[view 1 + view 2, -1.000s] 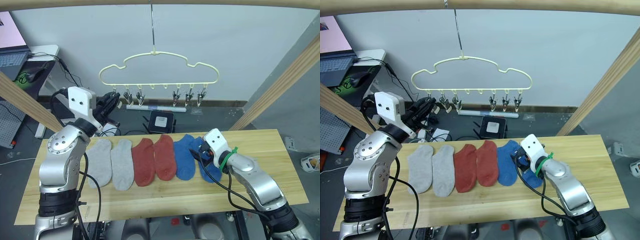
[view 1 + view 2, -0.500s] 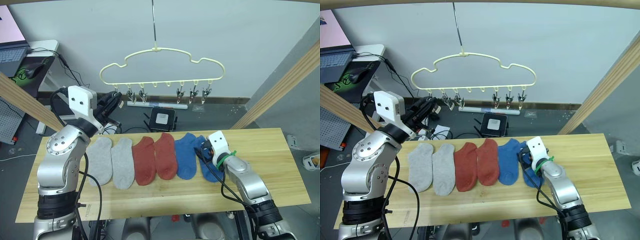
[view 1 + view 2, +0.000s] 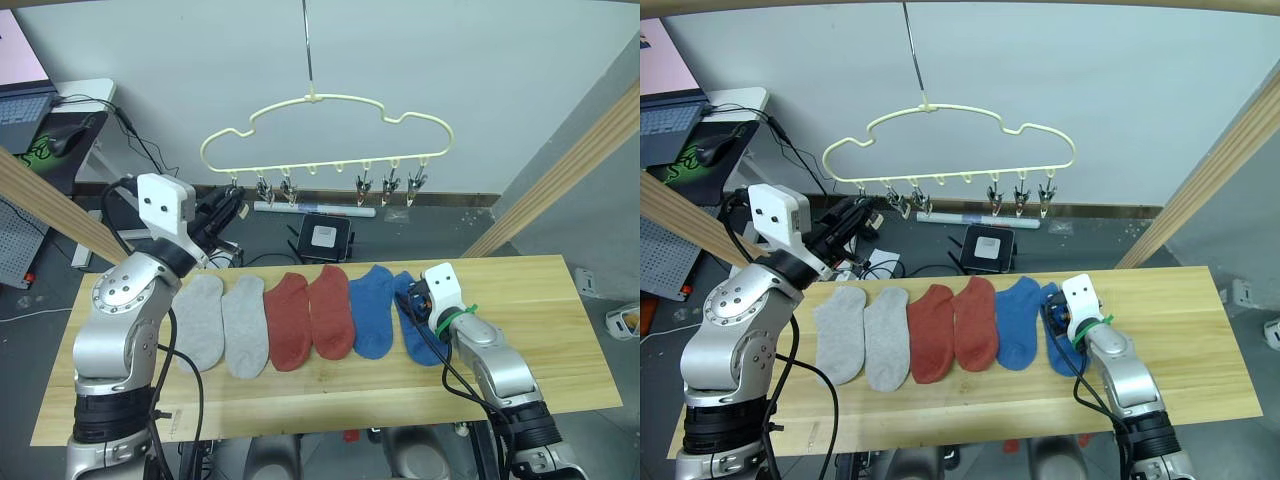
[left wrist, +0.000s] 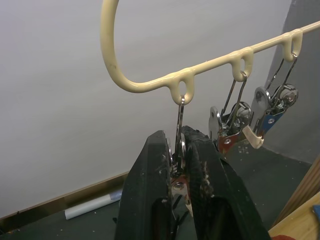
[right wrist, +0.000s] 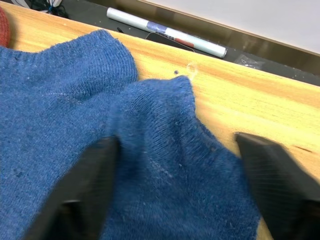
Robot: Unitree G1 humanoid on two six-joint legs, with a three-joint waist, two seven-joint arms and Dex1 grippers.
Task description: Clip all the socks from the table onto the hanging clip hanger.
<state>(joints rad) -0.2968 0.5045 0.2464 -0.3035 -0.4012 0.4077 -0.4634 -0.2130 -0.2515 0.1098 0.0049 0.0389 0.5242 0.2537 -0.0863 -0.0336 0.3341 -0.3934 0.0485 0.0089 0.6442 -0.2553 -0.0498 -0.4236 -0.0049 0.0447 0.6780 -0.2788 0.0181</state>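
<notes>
Blue sock [image 3: 418,322] at 3 o'clock on the table [image 3: 560,330], our right gripper [image 5: 165,165] spread wide astride its cuff to pinch it | our left gripper [image 4: 181,165] closed on the end clip [image 4: 180,172] of the clip hanger [image 3: 330,135] at 12, steadying it | no sock clipped; six socks [image 3: 290,322] lie in a row

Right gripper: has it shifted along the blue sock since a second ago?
Yes. The right gripper has drawn back toward the robot's right along the outer blue sock, away from the inner blue sock.

Socks [image 3: 290,320] rowed on table [image 3: 560,310] — hanger [image 3: 325,135] seemingly behind.
</notes>
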